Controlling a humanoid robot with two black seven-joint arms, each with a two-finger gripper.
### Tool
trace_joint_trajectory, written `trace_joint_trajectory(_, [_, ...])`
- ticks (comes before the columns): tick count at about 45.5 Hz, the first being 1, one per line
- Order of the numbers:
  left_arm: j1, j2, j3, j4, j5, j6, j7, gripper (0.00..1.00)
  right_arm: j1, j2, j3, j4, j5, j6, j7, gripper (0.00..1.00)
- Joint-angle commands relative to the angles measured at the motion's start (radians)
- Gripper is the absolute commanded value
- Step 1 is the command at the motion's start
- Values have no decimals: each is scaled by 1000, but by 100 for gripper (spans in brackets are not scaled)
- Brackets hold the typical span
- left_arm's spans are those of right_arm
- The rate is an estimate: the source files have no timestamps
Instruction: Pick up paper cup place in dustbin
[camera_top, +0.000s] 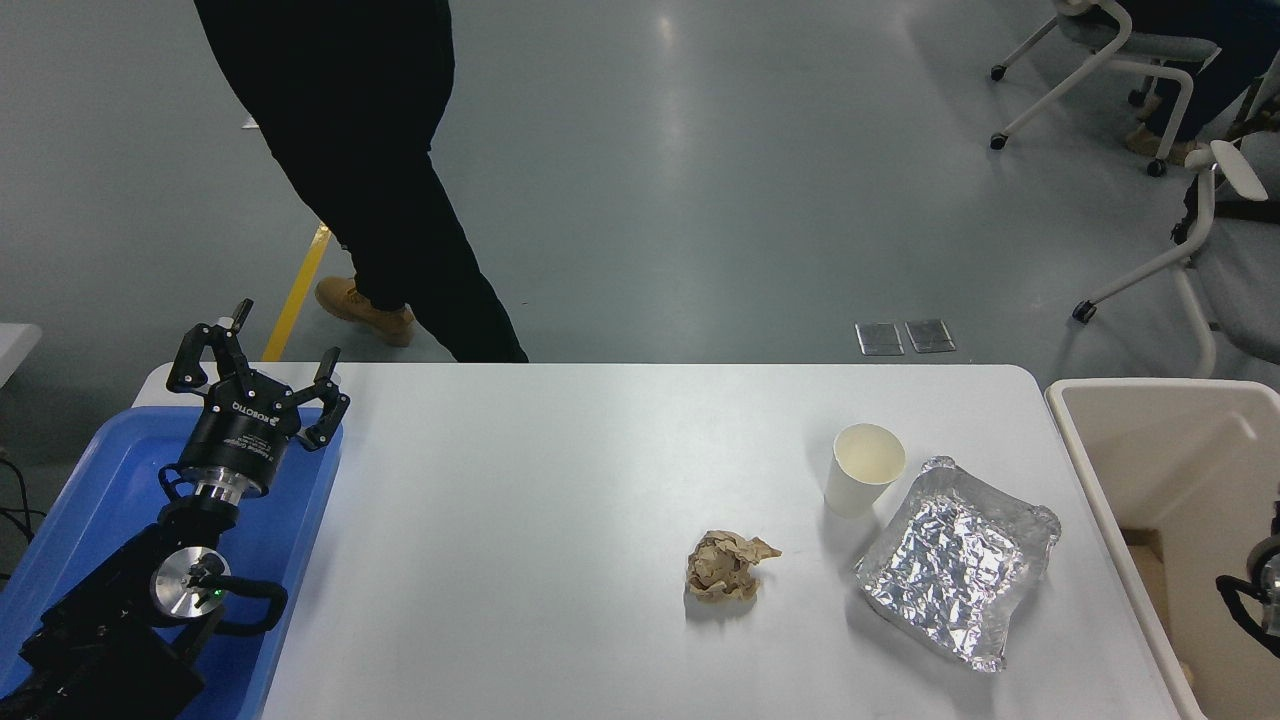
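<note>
Left gripper (262, 362) parked, spread wide; right gripper partly seen at the right edge; foil tray (958, 560) sits between paper cup (863, 469) and dustbin (1100, 480).

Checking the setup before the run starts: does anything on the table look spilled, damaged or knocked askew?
Nothing is spilled. The paper cup stands upright. The foil tray beside it is crinkled and sits at a slant to the table edge, and the brown paper ball is crumpled. Both look like waste laid out, not accidents.

paper cup (864, 468) open from above, foil tray (958, 560) just beside
</note>
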Motion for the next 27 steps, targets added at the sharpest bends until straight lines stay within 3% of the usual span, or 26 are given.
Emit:
trace_joint_trajectory(1, [0, 0, 0, 0, 0, 0, 0, 98, 2, 6, 0, 0, 0, 0, 0, 100])
trace_joint_trajectory(27, [0, 0, 2, 0, 2, 0, 0, 98, 6, 12, 41, 2, 3, 5, 0, 100])
